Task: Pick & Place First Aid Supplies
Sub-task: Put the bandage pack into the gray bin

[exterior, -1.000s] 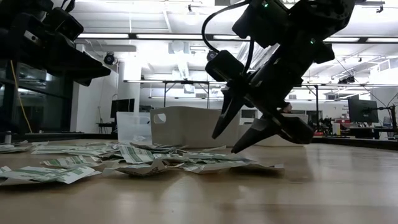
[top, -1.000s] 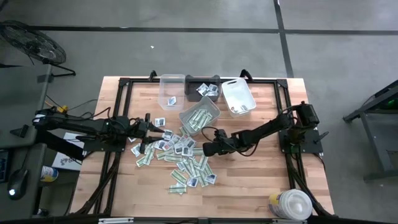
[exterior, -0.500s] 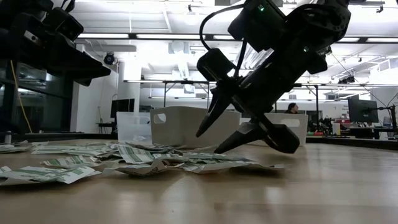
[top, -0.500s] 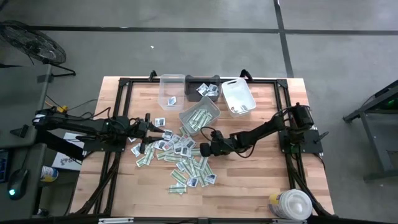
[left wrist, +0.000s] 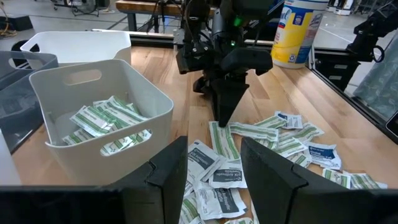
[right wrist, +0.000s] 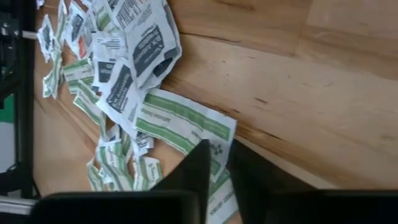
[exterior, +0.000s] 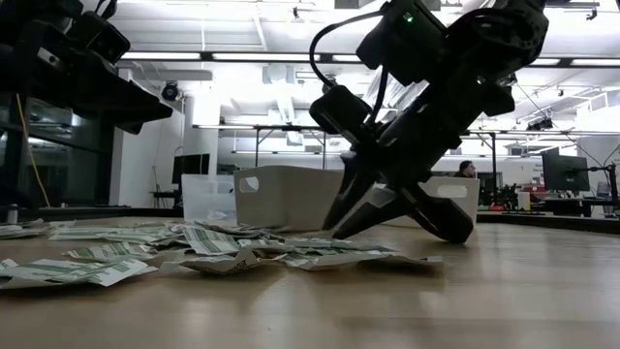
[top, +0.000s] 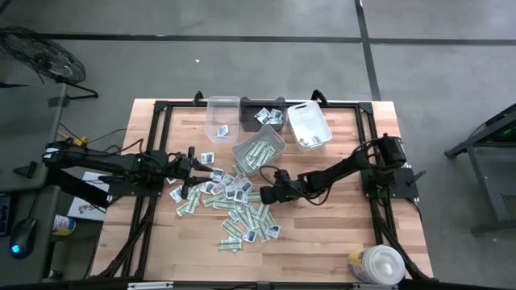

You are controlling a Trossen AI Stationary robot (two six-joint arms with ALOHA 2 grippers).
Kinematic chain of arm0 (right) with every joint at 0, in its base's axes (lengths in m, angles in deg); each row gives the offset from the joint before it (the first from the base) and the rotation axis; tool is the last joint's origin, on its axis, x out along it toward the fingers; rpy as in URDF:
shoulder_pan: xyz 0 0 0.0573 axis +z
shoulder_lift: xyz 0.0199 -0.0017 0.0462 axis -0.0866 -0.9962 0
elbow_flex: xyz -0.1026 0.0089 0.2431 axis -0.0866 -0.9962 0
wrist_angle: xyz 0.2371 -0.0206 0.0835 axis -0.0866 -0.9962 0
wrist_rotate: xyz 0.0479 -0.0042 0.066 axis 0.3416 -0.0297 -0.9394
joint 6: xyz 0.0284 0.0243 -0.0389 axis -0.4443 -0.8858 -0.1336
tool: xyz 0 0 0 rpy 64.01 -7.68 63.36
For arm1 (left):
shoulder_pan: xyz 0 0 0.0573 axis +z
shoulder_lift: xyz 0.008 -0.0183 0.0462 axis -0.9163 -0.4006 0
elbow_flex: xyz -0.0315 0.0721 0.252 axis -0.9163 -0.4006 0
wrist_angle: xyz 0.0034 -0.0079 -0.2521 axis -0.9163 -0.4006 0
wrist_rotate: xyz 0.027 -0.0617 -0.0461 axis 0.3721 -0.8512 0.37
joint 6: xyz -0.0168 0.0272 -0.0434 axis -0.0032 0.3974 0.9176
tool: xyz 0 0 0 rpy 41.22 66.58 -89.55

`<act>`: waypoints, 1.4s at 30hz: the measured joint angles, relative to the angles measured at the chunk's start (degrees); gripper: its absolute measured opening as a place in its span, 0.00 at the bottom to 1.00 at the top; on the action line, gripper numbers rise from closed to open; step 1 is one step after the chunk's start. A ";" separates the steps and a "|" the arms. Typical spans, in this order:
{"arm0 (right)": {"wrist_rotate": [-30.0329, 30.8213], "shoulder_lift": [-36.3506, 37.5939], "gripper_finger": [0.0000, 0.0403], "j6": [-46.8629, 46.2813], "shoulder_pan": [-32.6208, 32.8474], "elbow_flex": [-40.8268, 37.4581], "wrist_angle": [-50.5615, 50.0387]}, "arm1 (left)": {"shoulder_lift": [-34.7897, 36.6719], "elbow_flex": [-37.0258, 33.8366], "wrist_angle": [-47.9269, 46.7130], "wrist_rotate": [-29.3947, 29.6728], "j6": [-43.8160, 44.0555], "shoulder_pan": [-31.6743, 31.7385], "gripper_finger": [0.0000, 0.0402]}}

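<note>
Wooden table (top: 339, 234), scattered green-striped and white packets (top: 234, 201)

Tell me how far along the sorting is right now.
Partly done. Green-and-white strips already lie in the grey bin, and a few white packets are in the dark bin. In hand: the right gripper is down at the pile's edge, fingers pinched on a green-and-white strip. The left gripper waits open over the pile's other side. Left: dozens of loose packets on the table.
</note>
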 joint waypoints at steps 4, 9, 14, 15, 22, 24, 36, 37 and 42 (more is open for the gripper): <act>1.17 -0.04 0.01 1.09 0.01 0.02 -0.16 | -0.01 0.00 0.00 0.00 -0.02 0.00 0.37; 1.18 0.02 0.00 1.98 -0.07 0.00 -0.14 | 0.00 0.00 0.00 0.00 -0.02 0.00 0.37; 0.45 0.62 0.00 3.64 -0.04 0.48 -0.47 | 0.00 0.00 0.00 0.00 0.00 0.00 0.37; 0.33 0.98 0.00 4.08 -0.04 0.61 -0.71 | 0.00 0.00 0.00 0.00 -0.02 0.01 0.37; 0.30 7.78 0.00 7.81 0.32 1.31 -0.51 | 0.00 0.00 0.02 0.00 0.00 0.00 0.37; 0.63 9.92 0.00 8.95 0.78 1.29 -1.29 | -0.01 0.00 -0.02 0.00 -0.02 0.00 0.37; 4.22 16.53 0.00 12.58 2.84 1.40 -2.13 | 0.00 0.00 -0.02 0.00 0.00 0.00 0.37; 4.34 16.99 0.00 13.11 2.81 1.40 -2.16 | -0.02 0.00 -0.02 0.00 0.00 0.01 0.37; 5.12 19.71 0.00 16.87 0.73 1.40 -2.83 | -0.02 0.00 0.00 0.00 -0.02 0.00 0.37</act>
